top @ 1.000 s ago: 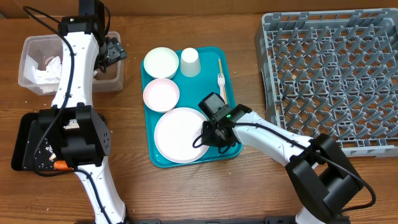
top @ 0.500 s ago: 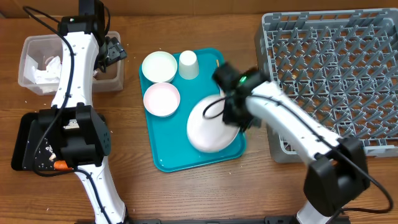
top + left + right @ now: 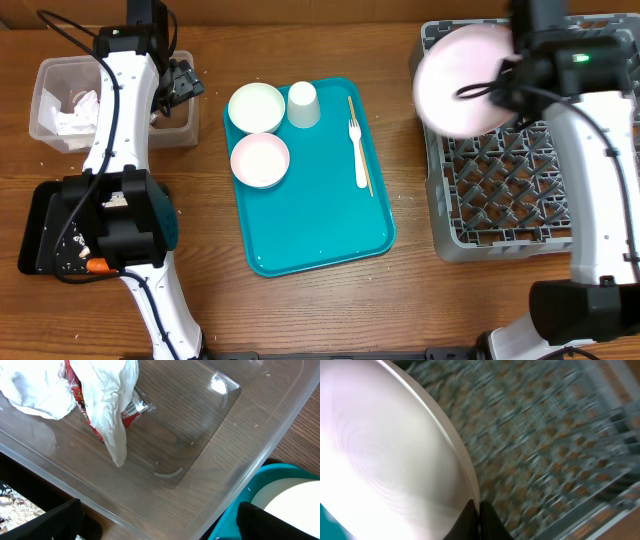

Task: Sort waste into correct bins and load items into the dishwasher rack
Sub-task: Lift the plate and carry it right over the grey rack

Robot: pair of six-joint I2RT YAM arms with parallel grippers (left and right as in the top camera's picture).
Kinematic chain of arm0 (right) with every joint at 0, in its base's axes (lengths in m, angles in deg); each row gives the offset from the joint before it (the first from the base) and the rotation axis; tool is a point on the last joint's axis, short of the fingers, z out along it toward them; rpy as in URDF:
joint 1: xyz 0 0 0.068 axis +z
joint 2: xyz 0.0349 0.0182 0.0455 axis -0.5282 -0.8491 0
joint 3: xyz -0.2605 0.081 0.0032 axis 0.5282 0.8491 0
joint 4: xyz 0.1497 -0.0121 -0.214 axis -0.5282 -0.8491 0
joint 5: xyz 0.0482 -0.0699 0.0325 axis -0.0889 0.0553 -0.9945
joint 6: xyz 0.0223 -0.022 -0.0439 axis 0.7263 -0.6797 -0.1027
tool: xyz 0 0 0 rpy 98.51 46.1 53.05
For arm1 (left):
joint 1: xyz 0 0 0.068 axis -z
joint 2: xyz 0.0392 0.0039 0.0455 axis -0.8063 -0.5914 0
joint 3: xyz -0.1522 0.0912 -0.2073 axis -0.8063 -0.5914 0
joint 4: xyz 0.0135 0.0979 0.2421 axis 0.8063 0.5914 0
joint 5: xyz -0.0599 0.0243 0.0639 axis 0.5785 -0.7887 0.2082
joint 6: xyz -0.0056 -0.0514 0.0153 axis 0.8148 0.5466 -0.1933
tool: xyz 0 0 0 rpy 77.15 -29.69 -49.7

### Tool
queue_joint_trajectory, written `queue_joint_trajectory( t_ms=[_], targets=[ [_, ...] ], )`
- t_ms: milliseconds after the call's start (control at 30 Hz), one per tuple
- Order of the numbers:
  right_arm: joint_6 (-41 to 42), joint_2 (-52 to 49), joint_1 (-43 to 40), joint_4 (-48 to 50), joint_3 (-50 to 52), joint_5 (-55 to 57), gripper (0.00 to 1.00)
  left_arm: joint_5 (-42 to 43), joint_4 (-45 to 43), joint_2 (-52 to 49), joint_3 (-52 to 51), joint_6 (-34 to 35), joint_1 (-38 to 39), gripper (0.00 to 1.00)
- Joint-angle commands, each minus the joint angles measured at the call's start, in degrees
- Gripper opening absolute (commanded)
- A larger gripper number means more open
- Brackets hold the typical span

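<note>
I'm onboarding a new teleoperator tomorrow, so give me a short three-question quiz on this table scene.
1. True or false: the plate rests on the teal tray.
2. What lies in the clear tub? A) a banana peel B) napkins and a red wrapper C) a spoon
3. Fill in: ___ bowls sit on the teal tray.
Key: 1. False: the right end effector holds it over the rack. 2. B. 3. Two.
</note>
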Motion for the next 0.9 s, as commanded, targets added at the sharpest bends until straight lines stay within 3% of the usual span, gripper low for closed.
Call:
queue_joint_trajectory(
  t_ms=[0,333,467,667,867],
  targets=[
    [-2.6,0.9,-5.9,4.9,-1.4,10.9,0.04,0.2,0.0,0.4,1.2,1.4,-0.1,1.0],
    [-14.1,-3.1,-18.8,21.1,-1.4,13.9,0.04,0.2,0.0,0.4,1.2,1.4,-0.1,1.0],
    [-22.3,-6.2,-21.6,26.8,-1.4,13.9,0.04,0.2,0.0,0.4,1.2,1.4,-0.1,1.0],
    [-34.6,-11.3,-22.4,34.1,-1.4,13.9,0.06,0.2,0.0,0.4,1.2,1.4,-0.1,1.0],
    [-40.1,-16.7,-22.4,39.2,-1.4,18.2,0.09,0.2,0.0,0.4,1.2,1.4,-0.1,1.0]
  ],
)
